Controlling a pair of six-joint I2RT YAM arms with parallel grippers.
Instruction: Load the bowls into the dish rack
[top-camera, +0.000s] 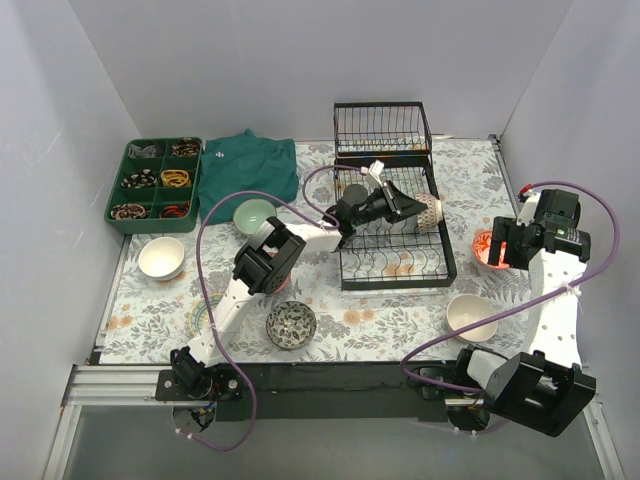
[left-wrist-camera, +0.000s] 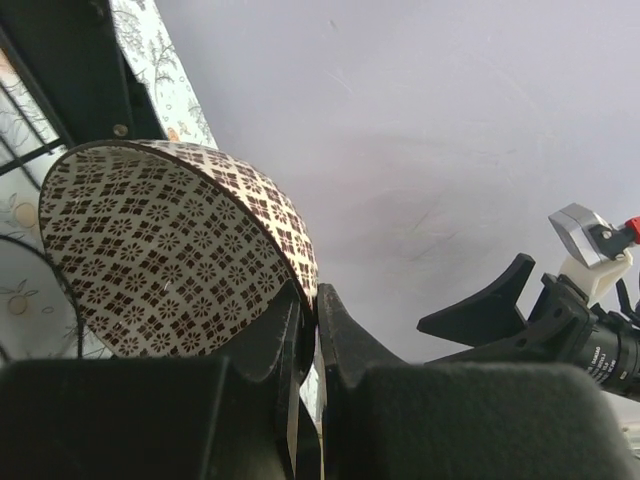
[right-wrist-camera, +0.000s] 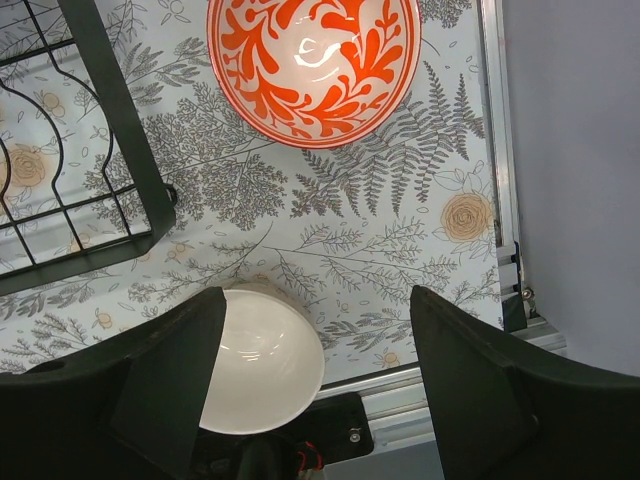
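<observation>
The left gripper (left-wrist-camera: 312, 300) has its jaws pinching the brown-patterned bowl (left-wrist-camera: 160, 250) by the rim, on edge over the dish rack (top-camera: 447, 262) at frame centre (probably to slot it between tines). The right gripper (right-wrist-camera: 318, 300), jaws spread, hovers above the red-orange bowl (right-wrist-camera: 313, 55).

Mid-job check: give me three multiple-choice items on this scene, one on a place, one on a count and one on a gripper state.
1. Relative to the dish rack, the red-orange bowl lies: A to its left; B to its right, on the table; C inside it.
2. How many plain cream bowls sit on the table? A none; B two; C five.
3. The left gripper is: A open, empty; B shut, empty; C shut on the brown-patterned bowl.

1 B: it lies beside the rack's frame, below the open right gripper.
2 B: one is at the near left, one at the near right.
3 C: the fingers pinch its rim.
</observation>
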